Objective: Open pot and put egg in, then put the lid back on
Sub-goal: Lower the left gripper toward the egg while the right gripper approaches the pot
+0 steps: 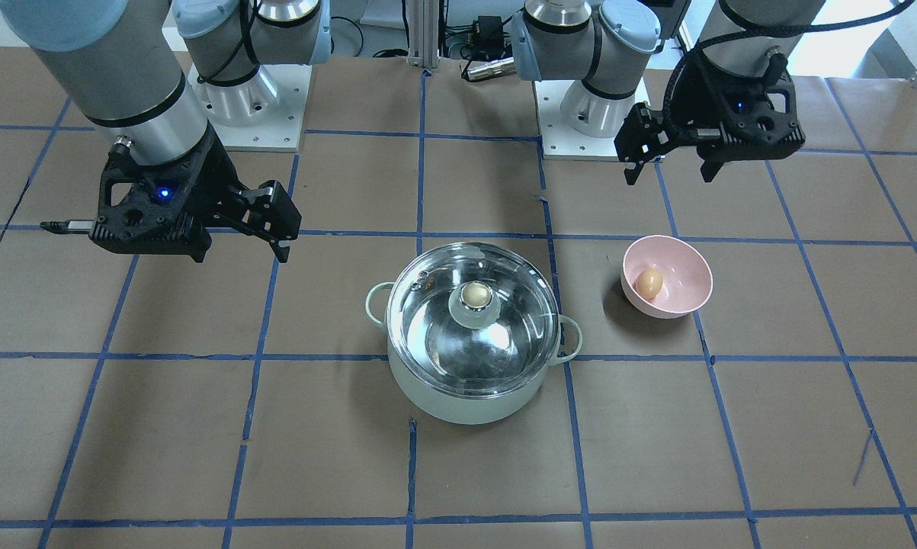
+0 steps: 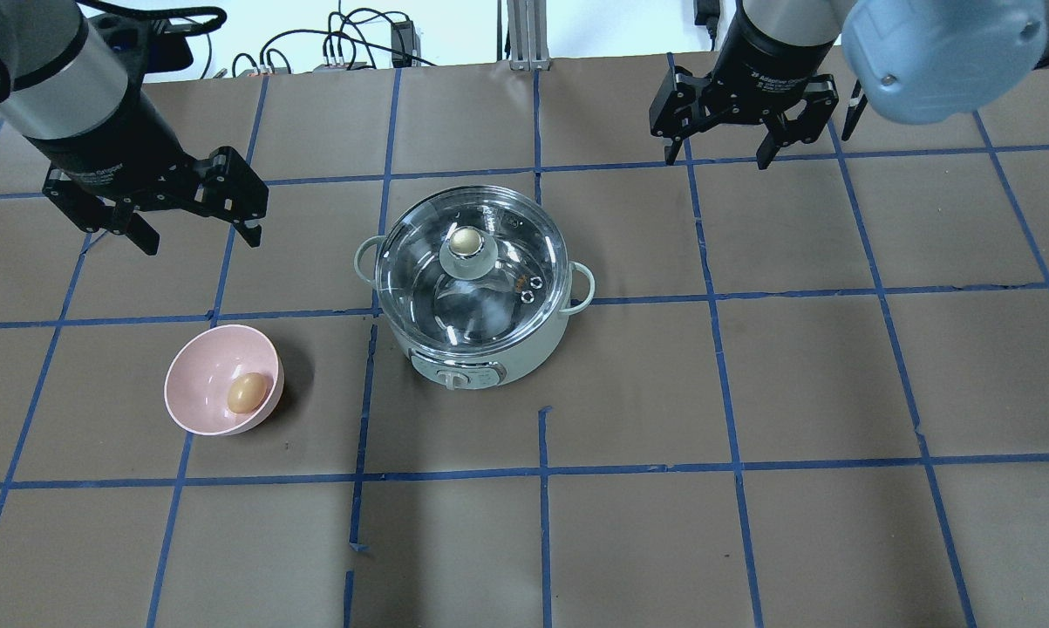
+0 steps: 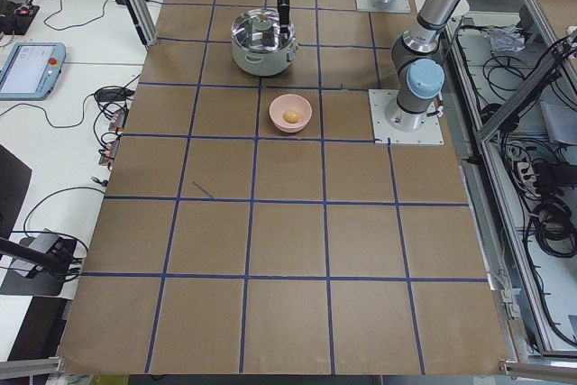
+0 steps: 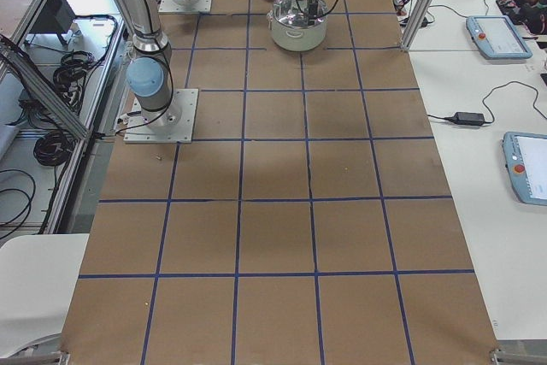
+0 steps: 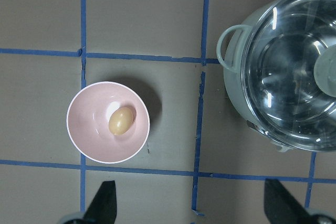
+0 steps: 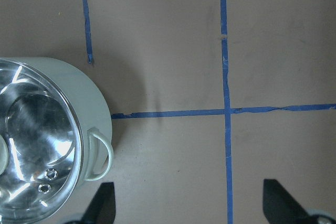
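Round pale mint-green pot (image 2: 489, 373) with a shiny steel inside stands near the middle of the brown paper-covered table (image 2: 803, 384), which carries a blue tape grid. Clear glass domed lid (image 2: 498, 279) sits squarely on the pot's rim, its pale cream knob (image 2: 465, 242) up at centre. The pot is closed, and I can make out nothing inside through the glass.

Small tan-brown egg (image 2: 247, 392) lies loose in the bottom of a small pink bowl (image 2: 194, 349). The bowl is apart from the pot, on the robot's left side. It likely serves to keep the egg from rolling off.

Left gripper (image 2: 203, 242) hangs in the air over the left part of the table, clear of bowl and pot. Its fingers are spread wide and hold nothing. Its wrist camera looks straight down on bowl and egg, with the pot at the frame's edge.

Right gripper (image 2: 716, 162) is likewise raised, spread and empty, off to the pot's right. Its wrist view catches one loop handle (image 6: 108, 156) and bare table.

Judgement: the task has not begun. The layout suggests a split of labour, with the right arm free for the lid and the left arm nearest the egg. The knob looks small and smooth, so it calls for a centred pinch. The egg is round and fragile, so it calls for a gentle close.
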`<state>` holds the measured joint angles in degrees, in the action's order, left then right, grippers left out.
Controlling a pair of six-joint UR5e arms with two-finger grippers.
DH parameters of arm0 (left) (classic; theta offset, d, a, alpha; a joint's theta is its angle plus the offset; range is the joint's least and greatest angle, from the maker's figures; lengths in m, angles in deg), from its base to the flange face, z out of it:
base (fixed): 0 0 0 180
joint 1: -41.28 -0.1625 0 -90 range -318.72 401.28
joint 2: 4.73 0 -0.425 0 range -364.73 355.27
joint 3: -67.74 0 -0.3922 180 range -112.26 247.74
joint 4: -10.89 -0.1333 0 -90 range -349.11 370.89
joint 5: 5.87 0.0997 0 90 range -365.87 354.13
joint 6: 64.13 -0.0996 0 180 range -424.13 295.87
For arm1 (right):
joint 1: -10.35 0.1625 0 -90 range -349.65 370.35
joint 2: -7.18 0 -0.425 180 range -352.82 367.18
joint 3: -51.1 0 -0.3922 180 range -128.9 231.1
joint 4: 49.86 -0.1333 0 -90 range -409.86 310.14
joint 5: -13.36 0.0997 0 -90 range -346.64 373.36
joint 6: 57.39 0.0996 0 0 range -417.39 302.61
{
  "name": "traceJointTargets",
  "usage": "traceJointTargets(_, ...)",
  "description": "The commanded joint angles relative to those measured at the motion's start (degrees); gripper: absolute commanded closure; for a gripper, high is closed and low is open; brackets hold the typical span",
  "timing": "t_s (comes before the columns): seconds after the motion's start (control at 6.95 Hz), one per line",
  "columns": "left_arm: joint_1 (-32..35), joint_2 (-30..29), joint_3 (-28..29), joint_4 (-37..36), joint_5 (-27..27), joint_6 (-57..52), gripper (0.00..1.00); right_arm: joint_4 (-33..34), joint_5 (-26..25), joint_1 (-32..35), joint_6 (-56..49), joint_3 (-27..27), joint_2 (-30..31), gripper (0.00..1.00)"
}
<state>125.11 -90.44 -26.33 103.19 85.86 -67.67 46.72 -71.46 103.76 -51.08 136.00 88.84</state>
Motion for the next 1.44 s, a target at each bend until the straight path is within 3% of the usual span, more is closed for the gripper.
traceJointTargets(0.0,-6.63,-0.42,-7.14,-4.54,-0.23,-6.46,0.00,0.98,0.00,0.02,0.02,0.00,-0.18,0.00)
traceJointTargets(0.29,-10.25,-0.42,-14.27,-13.69,-0.23,-8.58,0.00,2.11,0.00,0.02,-0.06,-0.09,-0.35,0.00)
traceJointTargets(0.43,-13.05,-0.34,-17.00,-14.86,-0.32,-9.90,0.00,6.38,0.70,0.11,0.37,-0.44,-1.31,0.00)
traceJointTargets(0.72,-16.94,-0.51,-23.49,-21.76,-6.26,-12.98,0.00,7.04,0.88,2.03,2.73,-3.15,-3.60,0.00)
traceJointTargets(0.86,-16.95,-0.51,-25.97,-25.99,-6.12,-14.64,0.00,7.04,0.97,2.56,4.83,-3.86,-4.22,0.00)
traceJointTargets(1.01,-17.04,-0.60,-28.25,-28.38,-6.29,-15.27,0.00,7.22,0.97,4.83,8.08,-5.17,-5.61,0.00)
traceJointTargets(1.29,-17.12,-3.39,-33.62,-41.53,-5.77,-18.49,0.00,13.41,0.79,12.46,19.20,-6.33,-10.61,0.01)
